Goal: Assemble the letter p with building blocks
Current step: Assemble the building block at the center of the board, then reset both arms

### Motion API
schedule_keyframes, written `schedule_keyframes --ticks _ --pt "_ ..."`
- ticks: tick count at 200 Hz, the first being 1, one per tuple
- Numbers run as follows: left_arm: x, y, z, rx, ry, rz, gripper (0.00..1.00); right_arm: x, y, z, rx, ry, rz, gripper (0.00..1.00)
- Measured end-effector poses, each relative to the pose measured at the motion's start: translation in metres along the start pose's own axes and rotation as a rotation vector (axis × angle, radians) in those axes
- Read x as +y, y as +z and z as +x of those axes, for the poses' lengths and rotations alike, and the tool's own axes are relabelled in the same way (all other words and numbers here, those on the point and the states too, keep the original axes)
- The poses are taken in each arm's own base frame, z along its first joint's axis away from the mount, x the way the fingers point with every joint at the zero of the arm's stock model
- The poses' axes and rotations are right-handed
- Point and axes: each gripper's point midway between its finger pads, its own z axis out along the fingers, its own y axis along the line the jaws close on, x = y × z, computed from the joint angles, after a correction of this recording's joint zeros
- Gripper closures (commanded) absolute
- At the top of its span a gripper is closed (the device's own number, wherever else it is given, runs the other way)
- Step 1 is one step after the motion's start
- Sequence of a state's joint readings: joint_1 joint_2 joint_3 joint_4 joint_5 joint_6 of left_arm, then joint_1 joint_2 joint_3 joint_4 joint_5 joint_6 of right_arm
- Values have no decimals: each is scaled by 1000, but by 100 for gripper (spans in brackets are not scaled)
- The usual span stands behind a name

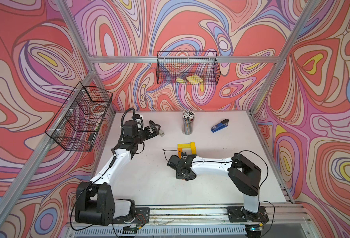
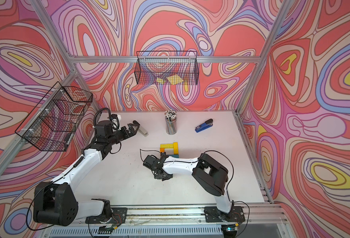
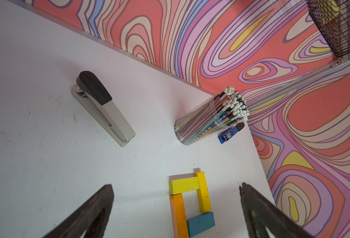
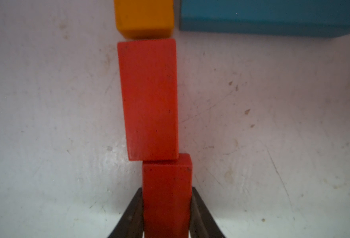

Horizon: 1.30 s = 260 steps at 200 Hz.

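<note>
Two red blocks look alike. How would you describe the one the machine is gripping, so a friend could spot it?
On the white table, find the coloured block figure in the middle; its stem runs from the orange block through a red block. The last red block ends that stem, close against its neighbour but shifted slightly sideways, and it alone is pinched in the right tool.

Orange block (image 4: 145, 18): matt painted finish, smooth. Tabletop (image 4: 46, 103): white, matt, scuffed. Back-wall basket (image 1: 187, 68): black wire mesh.
</note>
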State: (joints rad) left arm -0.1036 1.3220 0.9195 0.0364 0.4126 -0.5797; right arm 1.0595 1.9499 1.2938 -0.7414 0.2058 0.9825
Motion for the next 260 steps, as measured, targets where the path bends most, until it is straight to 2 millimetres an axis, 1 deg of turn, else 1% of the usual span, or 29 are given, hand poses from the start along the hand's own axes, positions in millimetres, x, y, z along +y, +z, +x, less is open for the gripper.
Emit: schedule_keyframes --ticks 64,98,111,135,155,173,186,200,204,208,210,219,232,238,241,246,250,253,254,259,260 --pt "0 0 0 -1 1 0 1 5 1 -4 -3 -31 3 66" --pt "0 0 0 0 0 0 1 5 1 -5 -4 -33 2 63" --pt "0 0 0 0 0 0 1 6 1 -5 -5 -35 0 58" --pt "0 0 0 0 0 0 1 7 1 -6 -8 -37 -3 40" --pt "0 0 0 -1 1 -1 1 9 2 -8 -14 -47 -16 29" --pt "0 0 0 -1 2 -1 1 12 0 -8 -16 -71 -25 26" --pt "0 0 0 -1 4 -1 1 11 -4 -9 -17 -84 -20 23" --pt "1 0 0 -2 4 -5 1 10 -21 -17 -42 -108 -25 14" --pt "1 0 0 -3 5 -5 1 11 -29 -21 -58 -115 -30 10" --pt "1 0 0 -2 6 -5 1 11 -38 -25 -76 -117 -38 4" --pt "1 0 0 -3 7 -6 1 11 -43 -28 -87 -119 -42 2" --pt "2 0 -1 -5 8 -10 1 11 -69 -42 -146 -141 -75 2" --pt "2 0 -1 -6 10 -13 1 5 -110 -65 -235 -136 -137 2" --pt "2 0 -1 -7 10 -13 1 -3 -128 -78 -278 -127 -162 2" --pt "2 0 -1 -7 10 -13 1 -10 -140 -88 -310 -113 -175 2" --pt "2 0 -2 -8 11 -14 1 -19 -152 -100 -344 -98 -189 2" --pt "2 0 -2 -8 11 -15 1 -30 -162 -113 -379 -77 -201 2" --pt "2 0 -2 -9 11 -14 1 -36 -167 -120 -399 -67 -204 2" --pt "2 0 -2 -9 11 -15 1 -42 -171 -125 -413 -58 -204 2" --pt "2 0 -3 -10 12 -15 1 -57 -178 -137 -445 -33 -206 2" --pt "2 -1 -3 -10 12 -15 1 -62 -180 -141 -457 -26 -202 2"
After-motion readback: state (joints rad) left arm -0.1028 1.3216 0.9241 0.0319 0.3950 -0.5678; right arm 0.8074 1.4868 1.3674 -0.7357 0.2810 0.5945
